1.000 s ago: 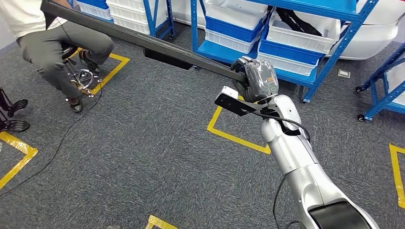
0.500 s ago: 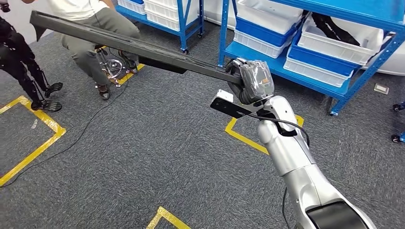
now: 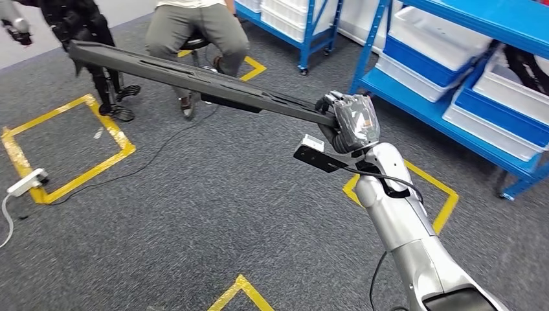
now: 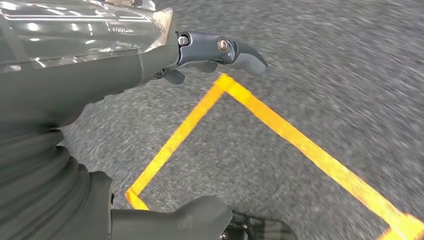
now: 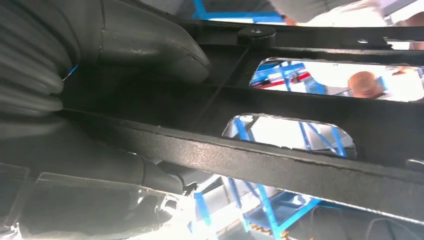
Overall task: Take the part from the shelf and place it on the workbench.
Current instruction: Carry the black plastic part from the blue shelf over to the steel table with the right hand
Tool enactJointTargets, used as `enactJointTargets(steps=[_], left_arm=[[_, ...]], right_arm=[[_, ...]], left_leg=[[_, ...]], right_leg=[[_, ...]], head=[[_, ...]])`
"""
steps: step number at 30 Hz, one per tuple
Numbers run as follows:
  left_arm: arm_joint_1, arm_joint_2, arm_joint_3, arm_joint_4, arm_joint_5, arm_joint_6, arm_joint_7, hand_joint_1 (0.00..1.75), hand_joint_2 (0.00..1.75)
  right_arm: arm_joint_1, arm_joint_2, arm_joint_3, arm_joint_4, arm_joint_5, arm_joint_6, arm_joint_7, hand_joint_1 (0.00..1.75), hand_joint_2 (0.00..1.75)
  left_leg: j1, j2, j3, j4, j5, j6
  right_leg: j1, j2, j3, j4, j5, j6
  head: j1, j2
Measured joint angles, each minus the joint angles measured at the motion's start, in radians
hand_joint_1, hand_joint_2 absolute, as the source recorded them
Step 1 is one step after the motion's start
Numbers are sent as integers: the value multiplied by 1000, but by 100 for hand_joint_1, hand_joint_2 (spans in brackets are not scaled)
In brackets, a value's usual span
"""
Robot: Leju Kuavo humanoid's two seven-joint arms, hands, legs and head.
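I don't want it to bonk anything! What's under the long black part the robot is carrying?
Under the long black part lies grey carpet with yellow floor tape and a cable. The right hand grips one end; the part hides some floor.

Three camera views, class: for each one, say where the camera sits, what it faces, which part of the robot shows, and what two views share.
Head view: high on the body, looking down at grey carpet, blue shelving and a seated person; right hand grips the long black part.
Left wrist view: behind the left hand, facing carpet and yellow floor tape.
Right wrist view: behind the right hand, against the part.
Shared: head and right wrist views show the part.
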Motion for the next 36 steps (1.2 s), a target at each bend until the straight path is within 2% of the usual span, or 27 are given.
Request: enactJointTargets(steps=[2, 4, 5, 6, 7, 8, 10, 11, 12, 13, 14, 15, 17, 19, 21, 22, 23, 25, 27, 28, 29, 30, 31, 33, 34, 35, 36], left_arm=[[0, 0, 0, 0, -6, -4, 2, 0, 175], [-4, -1, -5, 0, -21, -13, 9, 0, 175], [-5, -1, -10, 0, -30, -18, 14, 0, 175], [-5, 1, -15, 0, -42, -20, 19, 0, 175], [-4, 2, -21, 0, -54, -22, 23, 0, 175], [-4, 3, -27, 0, -67, -22, 27, 0, 175], [-6, 4, -44, 0, -96, -24, 39, 0, 175], [-8, 3, -53, 0, -108, -25, 48, 0, 175], [-9, 2, -61, 0, -118, -28, 56, 0, 175], [-8, 2, -69, 0, -127, -30, 66, 0, 175], [-7, 1, -76, 0, -136, -32, 74, 0, 175], [-5, 1, -83, 0, -143, -32, 81, 0, 175], [-5, -1, -92, 0, -149, -25, 87, 0, 175], [-8, -5, -94, 0, -146, -15, 88, 0, 175], [-8, -7, -94, 0, -143, -7, 88, 0, 175], [-7, -8, -94, 0, -142, -3, 88, 0, 175], [-7, -8, -94, 0, -142, 0, 88, 0, 175], [-10, -12, -93, 0, -142, 4, 88, 0, 175], [-12, -18, -93, 0, -142, 6, 88, 0, 175], [-12, -21, -93, 0, -142, 6, 88, 0, 175], [-11, -23, -93, 0, -142, 6, 88, 0, 175], [-9, -24, -93, 0, -143, 5, 88, 0, 175], [-8, -26, -93, 0, -143, 4, 88, 0, 175], [-8, -30, -93, 0, -145, 3, 88, 0, 175], [-8, -32, -92, 0, -146, 3, 88, 0, 175], [-8, -35, -92, 0, -146, 3, 87, 0, 175], [-6, -36, -92, 0, -146, 3, 86, 0, 175]], right_arm=[[2, -4, 2, -13, 0, -1, 4, 175, 175], [8, -9, 3, -33, 3, -4, 12, 175, 175], [17, -12, 4, -47, 7, -5, 19, 175, 175], [29, -15, 4, -62, 12, -6, 27, 175, 175], [45, -21, 5, -81, 18, -7, 35, 175, 175], [63, -28, 5, -100, 22, -8, 42, 175, 175], [103, -50, 2, -139, 30, -11, 54, 175, 175], [124, -61, 0, -158, 35, -12, 58, 175, 175], [145, -71, -3, -175, 41, -13, 62, 175, 175], [168, -79, -5, -193, 50, -13, 67, 175, 175], [189, -84, -8, -209, 58, -14, 70, 175, 175], [207, -87, -10, -223, 65, -13, 73, 175, 175], [224, -91, -16, -244, 73, -12, 76, 175, 175], [225, -93, -20, -252, 75, -11, 75, 175, 175], [222, -88, -21, -252, 78, -10, 75, 175, 175], [220, -83, -21, -251, 80, -10, 75, 175, 175], [217, -79, -21, -250, 83, -10, 74, 175, 175], [210, -73, -21, -247, 86, -10, 72, 175, 175], [206, -70, -21, -242, 87, -10, 71, 175, 175], [206, -69, -21, -240, 87, -10, 71, 175, 175], [206, -69, -21, -237, 87, -10, 71, 175, 175], [205, -68, -21, -235, 87, -9, 71, 175, 175], [203, -68, -21, -233, 87, -8, 71, 175, 175], [195, -68, -22, -227, 86, -6, 67, 175, 175], [191, -68, -21, -223, 85, -6, 62, 175, 175], [187, -68, -21, -220, 83, -6, 57, 175, 175], [183, -66, -21, -215, 81, -7, 51, 175, 175]], left_leg=[[-6, -25, -2, 2, 1, 0], [-9, -48, -5, 4, 2, -4], [-9, -62, -7, 4, 4, -8], [-7, -72, -8, 3, 4, -12], [-8, -62, -10, 7, 1, -15], [-9, -36, -18, 23, -11, -19], [-4, 36, -61, 112, -63, -33], [3, 58, -93, 174, -93, -42], [11, 69, -124, 230, -114, -51], [20, 76, -142, 260, -119, -58], [28, 82, -142, 255, -107, -67], [36, 91, -124, 217, -80, -75], [45, 129, -60, 99, -26, -89], [41, 148, -25, 35, -9, -83], [28, 127, -25, 30, -13, -59], [23, 115, -23, 27, -13, -47], [21, 103, -20, 24, -12, -37], [20, 80, -16, 19, -9, -20], [16, 53, -16, 19, -8, -12], [13, 37, -16, 19, -8, -10], [11, 21, -15, 19, -8, -9], [8, 5, -15, 19, -8, -8], [7, -11, -14, 19, -7, -8], [4, -38, -15, 20, -6, -10], [4, -49, -16, 21, -5, -11], [3, -56, -18, 21, -4, -13], [3, -65, -18, 20, -3, -16]], right_leg=[[7, 42, 60, -138, 57, -6], [11, 75, 97, -215, 87, -20], [13, 74, 105, -226, 91, -27], [9, 59, 110, -230, 93, -33], [6, 45, 118, -237, 95, -38], [2, 31, 126, -245, 97, -43], [-1, 1, 138, -254, 96, -52], [0, -14, 140, -255, 94, -55], [0, -28, 141, -255, 91, -56], [-2, -43, 142, -254, 89, -55], [-5, -55, 143, -253, 86, -52], [-9, -66, 144, -251, 81, -45], [-12, -85, 145, -240, 68, -27], [-6, -101, 147, -229, 54, -8], [-4, -119, 154, -231, 49, 8], [-8, -118, 156, -230, 44, 15], [-13, -105, 152, -217, 33, 19], [-20, -55, 110, -126, -11, 15], [-17, -22, 36, 13, -58, 7], [-14, -16, 9, 56, -65, 7], [-11, -11, -3, 63, -58, 9], [-8, -6, 4, 30, -34, 12], [-5, 8, 28, -35, -1, 14], [1, 50, 81, -167, 58, 7], [3, 64, 97, -203, 73, 2], [6, 69, 104, -215, 79, -4], [9, 62, 106, -216, 80, -9]], head=[[-1, 0], [-1, 0], [-1, 0], [-1, 0], [-2, 0], [-3, 0], [-4, 0], [-5, 0], [-5, 0], [-5, 0], [-5, 0], [-6, 0], [-7, 0], [-3, 0], [2, 0], [2, 0], [2, 0], [4, 0], [5, 0], [5, 0], [5, 0], [5, 0], [5, 0], [5, 0], [5, 0], [4, 0], [4, 0]])
